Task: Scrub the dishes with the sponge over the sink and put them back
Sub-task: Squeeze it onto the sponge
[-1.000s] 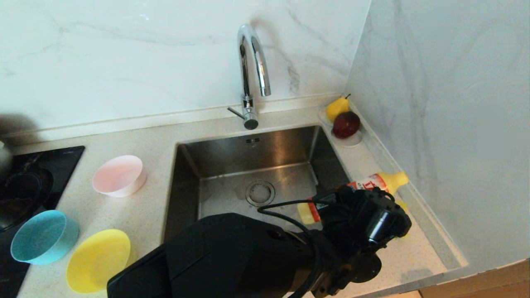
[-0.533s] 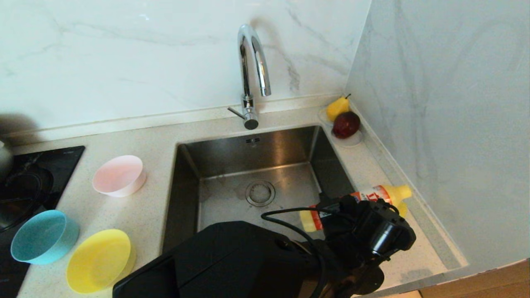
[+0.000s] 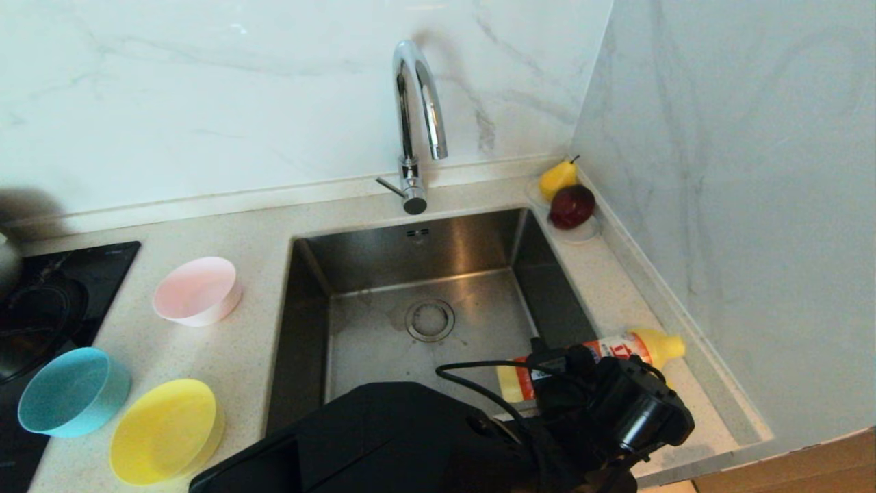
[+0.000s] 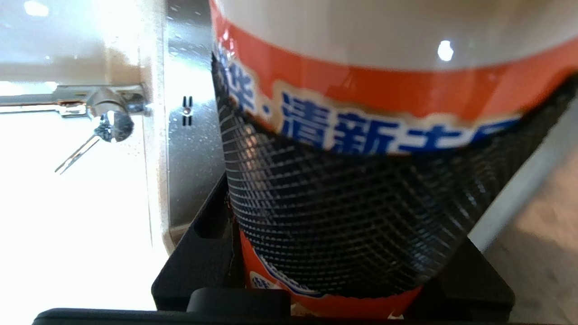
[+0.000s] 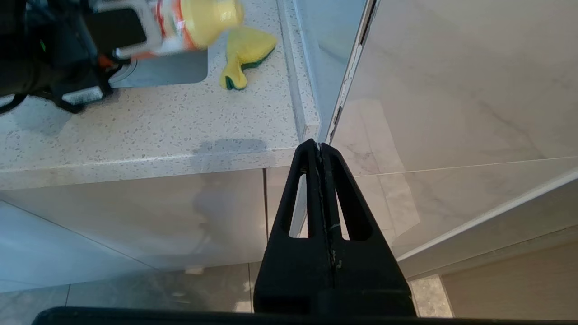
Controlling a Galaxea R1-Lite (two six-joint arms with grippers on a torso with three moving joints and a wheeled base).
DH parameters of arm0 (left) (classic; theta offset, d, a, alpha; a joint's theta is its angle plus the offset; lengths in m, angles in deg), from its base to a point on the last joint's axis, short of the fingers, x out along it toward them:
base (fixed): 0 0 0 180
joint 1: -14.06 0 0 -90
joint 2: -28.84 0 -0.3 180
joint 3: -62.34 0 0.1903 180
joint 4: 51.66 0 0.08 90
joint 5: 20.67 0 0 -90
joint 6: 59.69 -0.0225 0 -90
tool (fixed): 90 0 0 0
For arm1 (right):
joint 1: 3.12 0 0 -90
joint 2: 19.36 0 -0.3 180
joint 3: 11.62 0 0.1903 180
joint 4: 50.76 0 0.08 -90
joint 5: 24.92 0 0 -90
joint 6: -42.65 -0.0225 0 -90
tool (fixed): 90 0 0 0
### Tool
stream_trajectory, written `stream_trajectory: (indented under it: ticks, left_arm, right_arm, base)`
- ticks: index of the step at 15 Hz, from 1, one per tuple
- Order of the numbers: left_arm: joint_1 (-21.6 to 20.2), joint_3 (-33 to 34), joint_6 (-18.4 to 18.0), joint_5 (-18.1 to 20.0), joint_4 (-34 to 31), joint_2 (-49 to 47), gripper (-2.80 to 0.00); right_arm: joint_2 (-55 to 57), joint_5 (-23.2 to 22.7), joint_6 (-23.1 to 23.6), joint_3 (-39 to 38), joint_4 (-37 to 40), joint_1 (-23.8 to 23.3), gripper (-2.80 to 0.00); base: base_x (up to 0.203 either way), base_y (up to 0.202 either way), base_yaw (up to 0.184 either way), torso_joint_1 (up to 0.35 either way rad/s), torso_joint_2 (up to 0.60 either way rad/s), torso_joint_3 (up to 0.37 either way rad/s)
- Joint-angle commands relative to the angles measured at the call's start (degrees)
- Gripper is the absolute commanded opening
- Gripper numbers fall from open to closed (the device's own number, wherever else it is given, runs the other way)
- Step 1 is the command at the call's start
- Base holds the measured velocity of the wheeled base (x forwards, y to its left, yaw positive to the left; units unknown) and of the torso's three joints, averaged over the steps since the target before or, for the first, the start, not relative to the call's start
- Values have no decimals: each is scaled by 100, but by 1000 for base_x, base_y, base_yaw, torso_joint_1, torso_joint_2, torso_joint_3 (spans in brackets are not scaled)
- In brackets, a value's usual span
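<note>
1. Found the left gripper [image 3: 564, 373] clamped about halfway on a detergent bottle [image 3: 640, 346], with its meshed pads pressed on the orange label.
2. Saw the bottle held roughly level at the right edge of the sink [image 3: 424, 246], with the yellow cap aimed at the right wall and the base out over the basin.
3. Located the sponge [image 5: 246, 54] only in the right wrist view. Saw it lying bent on the bench [image 3: 239, 342] in the strip between sink and right wall, just past the bottle's cap and apart from it. Could not make it out in the head view.
4. Judged the sponge to lie just beyond and below the left gripper, towards the wall, so much nearer that arm than the other. Judged that gripper full, though, and unable to take the sponge until the bottle was put down.
5. Found the right gripper [image 5: 321, 153] pressed together with nothing in it, parked out past the bench's front edge and well short of the sponge.
6. Counted three bowls on the bench left of the sink, well apart from both grippers: pink [image 3: 197, 291], blue [image 3: 72, 392] and yellow [image 3: 164, 430]. Judged the scrubbing not yet begun.
</note>
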Motion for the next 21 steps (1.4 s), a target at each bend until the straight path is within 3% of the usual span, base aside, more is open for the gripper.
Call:
stream_trajectory:
  ticks: [1, 12, 18, 21]
  left_arm:
    - [-1, 73, -32, -35, 0, -31, -280]
    - [-9, 29, -156, -44, -14, -77, -280]
    - [-44, 17, -749, -44, -4, 222, -280]
    - [-81, -96, -788, -44, 17, 203, -280]
  right_arm:
    - [-2, 1, 3, -9, 0, -2, -280]
    - [-2, 1, 3, -9, 0, -2, -280]
    - [-2, -8, 3, -2, 0, -2, -280]
    - [-2, -5, 3, -9, 0, -2, -280]
  base:
    - [0, 0, 0, 0, 0, 0]
    - [0, 0, 0, 0, 0, 0]
    - [0, 0, 0, 0, 0, 0]
    - [0, 0, 0, 0, 0, 0]
